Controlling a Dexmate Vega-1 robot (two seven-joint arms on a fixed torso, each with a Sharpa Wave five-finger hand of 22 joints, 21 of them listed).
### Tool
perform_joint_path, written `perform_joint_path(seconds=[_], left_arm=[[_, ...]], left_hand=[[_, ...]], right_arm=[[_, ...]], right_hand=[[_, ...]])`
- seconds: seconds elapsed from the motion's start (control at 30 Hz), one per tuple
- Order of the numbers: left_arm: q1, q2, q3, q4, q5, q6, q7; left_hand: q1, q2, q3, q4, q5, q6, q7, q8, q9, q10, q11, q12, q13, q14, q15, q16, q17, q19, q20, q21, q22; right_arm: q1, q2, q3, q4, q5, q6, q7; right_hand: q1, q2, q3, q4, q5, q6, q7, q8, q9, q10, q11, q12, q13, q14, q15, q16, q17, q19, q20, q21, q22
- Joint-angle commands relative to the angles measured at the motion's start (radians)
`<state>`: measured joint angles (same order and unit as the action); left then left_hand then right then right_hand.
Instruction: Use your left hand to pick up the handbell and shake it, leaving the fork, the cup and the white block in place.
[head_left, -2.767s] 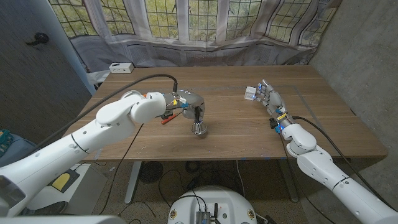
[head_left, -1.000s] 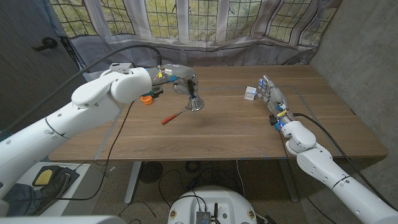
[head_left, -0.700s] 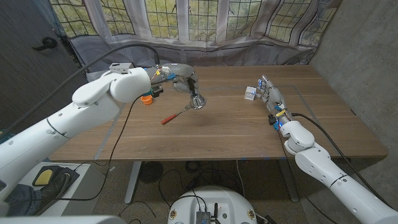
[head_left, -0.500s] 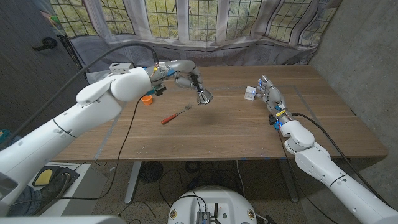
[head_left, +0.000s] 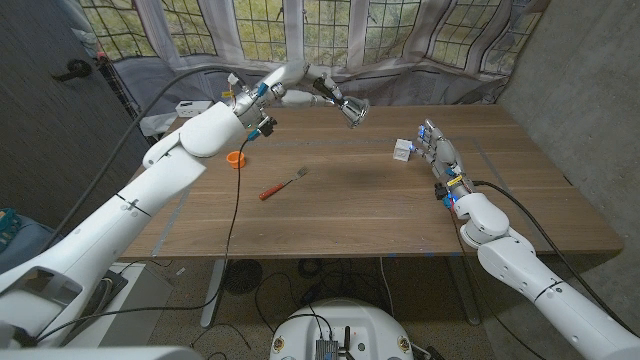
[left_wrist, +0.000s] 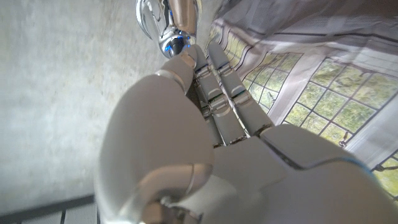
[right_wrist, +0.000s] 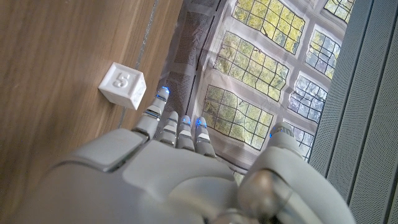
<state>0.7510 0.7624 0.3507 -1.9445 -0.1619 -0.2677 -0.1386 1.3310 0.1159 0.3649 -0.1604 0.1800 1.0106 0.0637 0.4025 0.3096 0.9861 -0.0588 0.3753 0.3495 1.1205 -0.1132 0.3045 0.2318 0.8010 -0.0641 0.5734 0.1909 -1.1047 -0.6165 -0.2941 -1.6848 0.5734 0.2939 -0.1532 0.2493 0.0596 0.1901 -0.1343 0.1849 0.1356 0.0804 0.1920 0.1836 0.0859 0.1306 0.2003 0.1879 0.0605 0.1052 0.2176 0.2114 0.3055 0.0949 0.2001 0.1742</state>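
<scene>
Gripping handbell (head_left: 348, 107) by handle, left hand (head_left: 300, 78) holds it high above table (head_left: 380, 215), axis tilted, mouth outward; right hand (head_left: 437, 157) open, beside white block (head_left: 402, 150).

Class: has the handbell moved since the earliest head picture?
Yes. The handbell, gripped by the left hand, has risen off the table and swung toward the window, away from the fork.

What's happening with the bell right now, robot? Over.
Left hand grips the handbell, raised high over the table. Right hand waits open beside the white block. Fork and cup untouched; nothing in the way.
</scene>
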Motion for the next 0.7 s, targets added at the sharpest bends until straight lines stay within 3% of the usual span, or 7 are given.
perform_joint_path(seconds=[0.03,0.43,0.7], left_arm=[[-0.015,-0.088,-0.037,0.123,-0.354,-0.068,-0.055],[0.051,0.04,-0.051,0.009,-0.008,0.043,0.151],[0.078,0.14,-0.031,-0.08,0.23,0.182,0.179]], left_hand=[[-0.004,0.003,0.009,0.0,0.008,-0.001,-0.005,0.004,0.003,0.017,-0.005,0.066,0.322,0.104,-0.097,0.008,0.001,-0.001,0.0,0.007,0.0],[-0.006,0.001,0.014,-0.001,0.008,-0.003,-0.002,0.004,0.002,0.021,-0.002,0.057,0.326,0.104,-0.097,0.005,0.002,-0.008,0.002,0.013,-0.001],[-0.006,-0.001,0.015,-0.002,0.008,-0.002,0.0,0.004,0.002,0.023,-0.006,0.052,0.328,0.105,-0.096,0.006,0.004,-0.008,0.002,0.017,-0.001]], right_arm=[[-0.001,0.003,-0.003,0.002,-0.003,-0.007,-0.005],[0.023,0.016,-0.024,0.027,-0.005,-0.011,0.01],[0.049,0.035,-0.038,0.065,0.004,-0.006,0.029]], right_hand=[[0.011,-0.003,-0.003,0.001,-0.003,0.002,0.005,0.002,0.003,0.01,0.002,0.003,0.005,0.004,0.003,-0.002,0.005,0.008,-0.004,0.0,0.002],[0.011,-0.003,-0.004,0.002,-0.003,0.002,0.005,0.002,0.003,0.01,0.002,0.002,0.005,0.003,0.003,-0.002,0.005,0.008,-0.004,0.0,0.002],[0.011,-0.002,-0.004,0.001,-0.003,0.002,0.006,0.002,0.003,0.01,0.002,0.002,0.005,0.003,0.003,-0.002,0.005,0.009,-0.005,0.0,0.002]])
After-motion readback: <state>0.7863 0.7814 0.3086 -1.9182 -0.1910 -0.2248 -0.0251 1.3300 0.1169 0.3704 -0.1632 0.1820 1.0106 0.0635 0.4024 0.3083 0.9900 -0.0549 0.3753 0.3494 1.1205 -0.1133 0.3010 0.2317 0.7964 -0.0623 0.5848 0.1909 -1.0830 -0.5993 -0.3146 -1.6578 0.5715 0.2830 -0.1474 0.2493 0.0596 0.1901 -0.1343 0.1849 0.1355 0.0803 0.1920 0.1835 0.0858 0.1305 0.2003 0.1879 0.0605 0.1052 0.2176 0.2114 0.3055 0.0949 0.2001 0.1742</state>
